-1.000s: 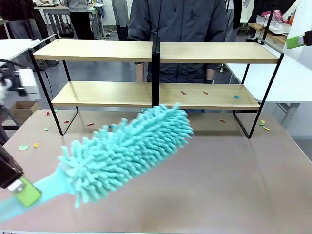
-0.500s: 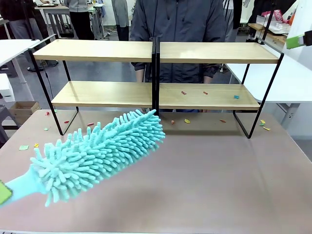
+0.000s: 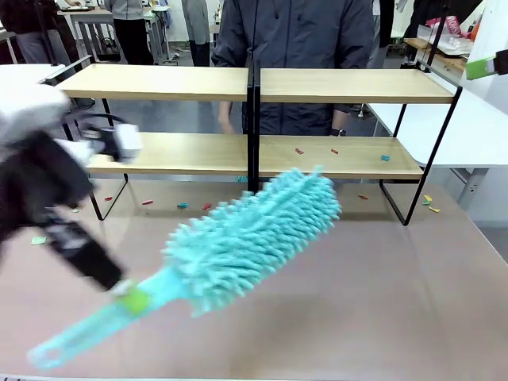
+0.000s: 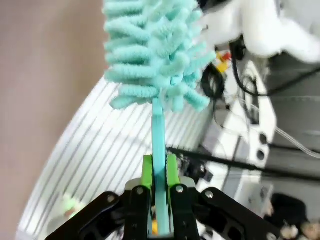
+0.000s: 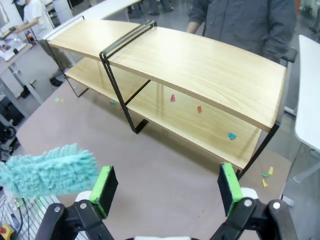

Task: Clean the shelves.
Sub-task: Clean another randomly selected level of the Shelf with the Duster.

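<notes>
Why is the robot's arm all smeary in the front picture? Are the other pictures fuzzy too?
Front view: the left arm is smeared, the duster slightly soft, the shelves sharp. Left wrist view: the left hand looks crisp, the background blurry. Right wrist view: sharp, but the shelves look bent by the wide lens.

We see open counter (image 3: 397, 302) right of the duster (image 3: 254, 238), which slants across the middle in front of the shelves (image 3: 341, 86). The gap between their two boards is open, split by black middle posts (image 3: 252, 119). A person (image 3: 294, 32) stands close behind; the blurred left arm (image 3: 44, 186) crowds the left.
</notes>
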Motion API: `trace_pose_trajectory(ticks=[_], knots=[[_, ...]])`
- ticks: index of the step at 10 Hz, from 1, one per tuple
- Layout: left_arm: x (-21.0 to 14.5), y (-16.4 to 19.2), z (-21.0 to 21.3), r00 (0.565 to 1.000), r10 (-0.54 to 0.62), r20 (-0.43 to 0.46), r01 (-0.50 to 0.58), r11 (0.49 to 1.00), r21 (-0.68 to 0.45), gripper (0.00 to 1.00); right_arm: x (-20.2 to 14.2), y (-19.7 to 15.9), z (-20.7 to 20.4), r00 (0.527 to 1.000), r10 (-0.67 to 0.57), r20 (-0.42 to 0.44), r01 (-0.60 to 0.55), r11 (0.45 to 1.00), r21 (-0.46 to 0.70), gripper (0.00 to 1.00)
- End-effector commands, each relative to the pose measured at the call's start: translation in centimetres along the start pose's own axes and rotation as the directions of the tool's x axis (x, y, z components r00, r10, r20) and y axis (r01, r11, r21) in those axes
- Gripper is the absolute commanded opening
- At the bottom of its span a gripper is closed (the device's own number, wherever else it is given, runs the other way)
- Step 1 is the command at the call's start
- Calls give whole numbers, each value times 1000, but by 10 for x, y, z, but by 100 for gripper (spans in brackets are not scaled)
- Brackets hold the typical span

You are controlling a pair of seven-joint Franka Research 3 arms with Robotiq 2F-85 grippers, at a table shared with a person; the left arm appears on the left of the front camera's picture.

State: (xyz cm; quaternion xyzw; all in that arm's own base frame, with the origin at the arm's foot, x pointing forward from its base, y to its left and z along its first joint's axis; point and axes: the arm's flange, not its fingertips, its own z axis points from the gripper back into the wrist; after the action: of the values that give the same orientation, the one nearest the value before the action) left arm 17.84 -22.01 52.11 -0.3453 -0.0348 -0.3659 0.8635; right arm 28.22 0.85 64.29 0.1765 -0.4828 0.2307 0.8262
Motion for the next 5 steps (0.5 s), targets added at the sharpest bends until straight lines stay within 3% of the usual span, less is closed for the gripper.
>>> trace_pose_trajectory(ticks=[1,2,4,5], knots=[[64,-5,-49,992,115,58,-118,992,54,12,-2,-2,0,1000,4,-1,-4,1000,4,100],[87,-1,-57,980,184,74,-186,982,19,12,-2,-2,0,1000,4,-1,-4,1000,4,100],[111,0,-44,909,274,312,-258,962,-94,12,-2,-2,0,1000,4,-1,-4,1000,4,100],[77,1,-64,979,176,104,-180,983,29,12,-2,-2,0,1000,4,-1,-4,1000,4,100]])
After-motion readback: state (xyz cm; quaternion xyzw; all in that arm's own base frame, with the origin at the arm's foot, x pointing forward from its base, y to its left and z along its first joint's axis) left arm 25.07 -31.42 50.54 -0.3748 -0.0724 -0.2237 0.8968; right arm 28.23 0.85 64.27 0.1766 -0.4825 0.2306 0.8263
